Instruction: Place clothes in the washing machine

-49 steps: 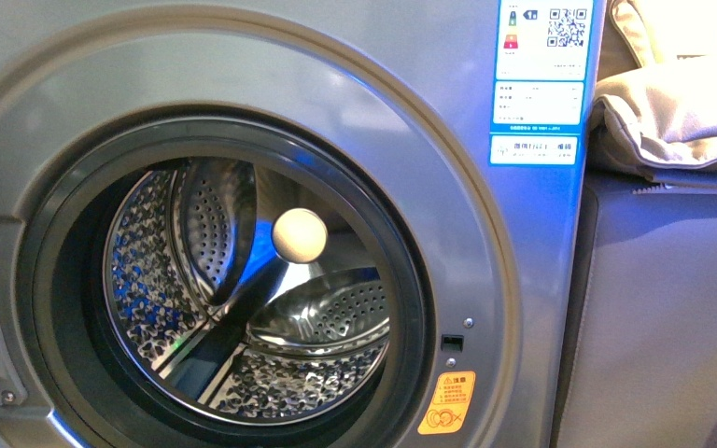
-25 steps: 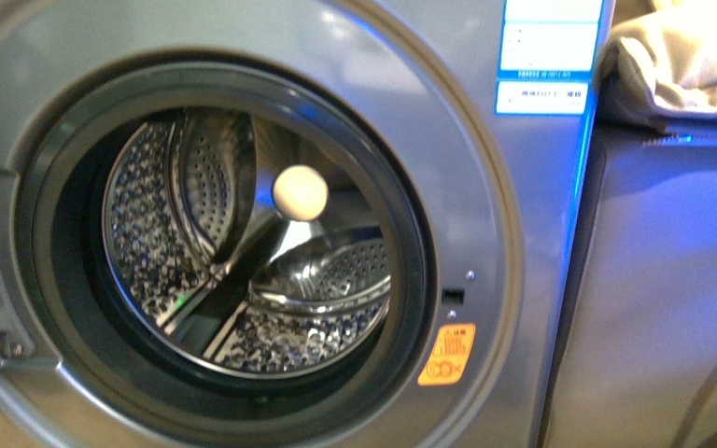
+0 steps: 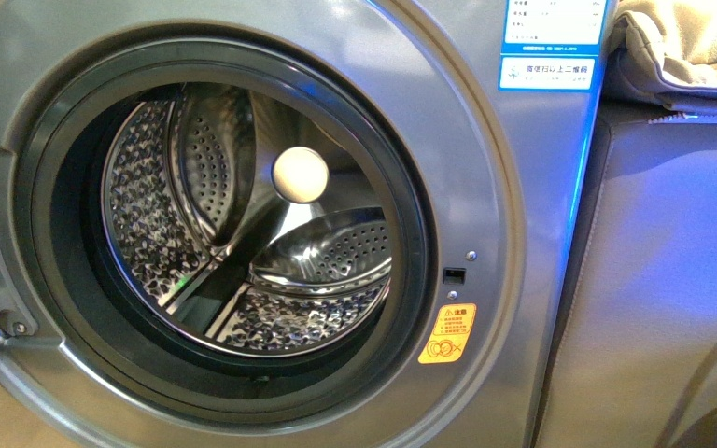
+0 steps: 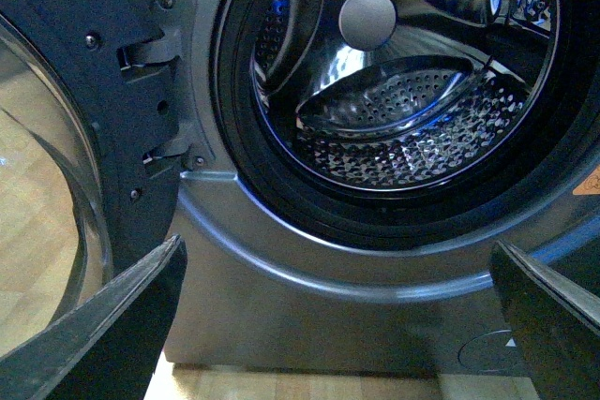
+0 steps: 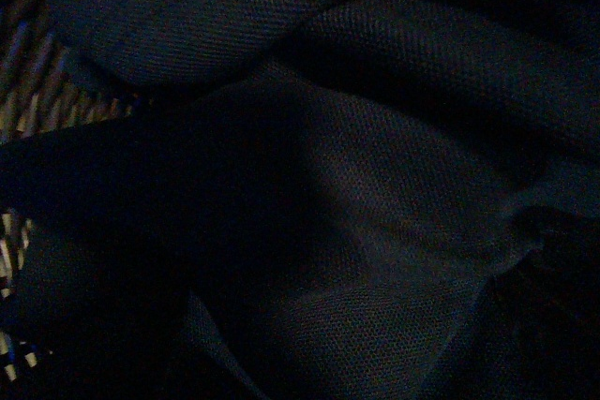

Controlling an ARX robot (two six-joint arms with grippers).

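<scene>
Right wrist view is filled by the soft, dark navy cloth garment (image 5: pixel 375 185), crumpled and very close. The right gripper does not show, so you cannot tell if it holds anything. The cloth looks light and floppy, so pinch a thick fold. The big silver-grey washing machine (image 3: pixel 495 205) has nothing in its shiny steel drum (image 3: pixel 327 252). Your left gripper (image 4: pixel 336 244) is wide open and holds nothing.

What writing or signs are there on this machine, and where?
Blue-white label, top right of the washing machine front: Chinese print, too blurred to quote.
Orange warning sticker, lower right of the porthole: Chinese heading, small lines and a pictogram, too small to read.
No other text shows.
</scene>
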